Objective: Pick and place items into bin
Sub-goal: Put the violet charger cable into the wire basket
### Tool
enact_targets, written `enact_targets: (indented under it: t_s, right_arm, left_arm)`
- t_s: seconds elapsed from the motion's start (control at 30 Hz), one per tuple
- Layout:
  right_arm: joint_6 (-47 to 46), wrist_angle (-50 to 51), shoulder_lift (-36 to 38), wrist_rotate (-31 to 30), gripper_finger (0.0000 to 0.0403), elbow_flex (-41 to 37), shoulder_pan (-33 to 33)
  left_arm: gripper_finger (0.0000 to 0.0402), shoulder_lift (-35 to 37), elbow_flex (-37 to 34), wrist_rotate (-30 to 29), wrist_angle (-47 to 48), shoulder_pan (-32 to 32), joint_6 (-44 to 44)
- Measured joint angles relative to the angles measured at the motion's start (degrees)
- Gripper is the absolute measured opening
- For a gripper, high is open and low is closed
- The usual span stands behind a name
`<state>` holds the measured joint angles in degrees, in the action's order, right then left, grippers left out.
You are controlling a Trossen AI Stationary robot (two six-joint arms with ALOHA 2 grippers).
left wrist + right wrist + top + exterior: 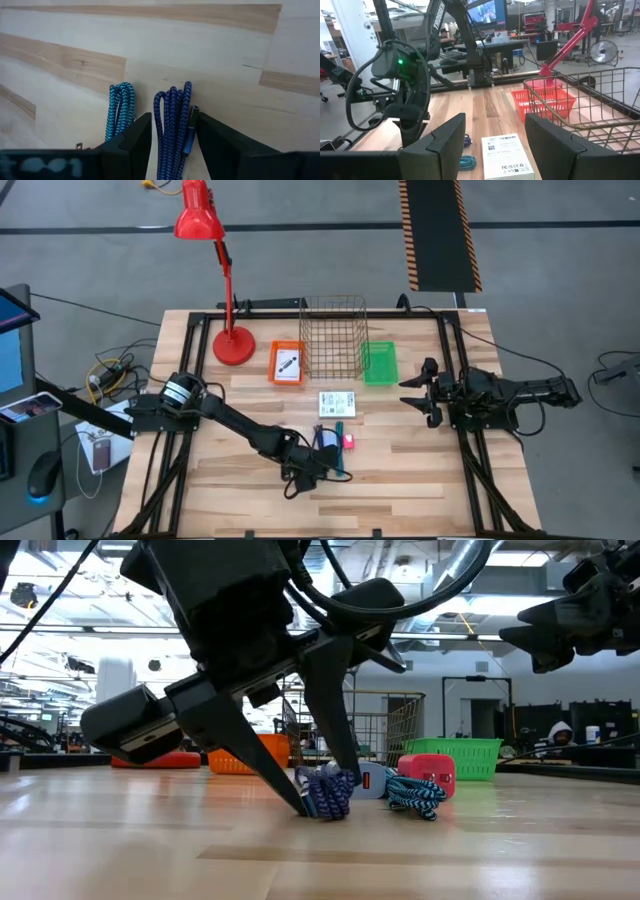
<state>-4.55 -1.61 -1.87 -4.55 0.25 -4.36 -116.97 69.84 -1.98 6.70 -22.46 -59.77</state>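
A: Where is the blue braided cable bundle point(172, 125) lying?

B: On the table point(420, 470), toward the near edge's middle, directly between the spread fingers of the left gripper point(170, 142), which are touching down either side.

A: And its long axis?

B: It's running straight out ahead along the fingers, so they're closing across its narrow width. The teal bundle point(120, 107) is lying just outside one finger. The right gripper point(420, 395) is waiting, open, near the right edge.

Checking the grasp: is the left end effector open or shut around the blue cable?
Open. The left end effector straddles the coiled blue cable; the left wrist view shows a gap at one finger.
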Motion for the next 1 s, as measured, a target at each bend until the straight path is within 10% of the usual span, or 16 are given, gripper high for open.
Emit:
enact_targets:
  t_s: [0.33, 0.73, 1.0]
  right_arm:
    - [-0.01, -0.02, 0.0, -0.01, 0.0198, 0.0, 0.01]
    - [-0.01, -0.04, 0.0, -0.01, 0.0198, 0.0, 0.0]
    - [-0.01, -0.04, 0.0, 0.0, 0.0198, 0.0, 0.02]
  left_arm:
    - [0.0136, -0.17, -0.09, -0.44, 0.94, -0.67, 3.6]
    - [0.0014, 0.05, -0.13, -6.4, 4.28, -3.33, 12.34]
    - [0.003, 1.38, -0.31, -11.73, 7.81, -6.37, 16.15]
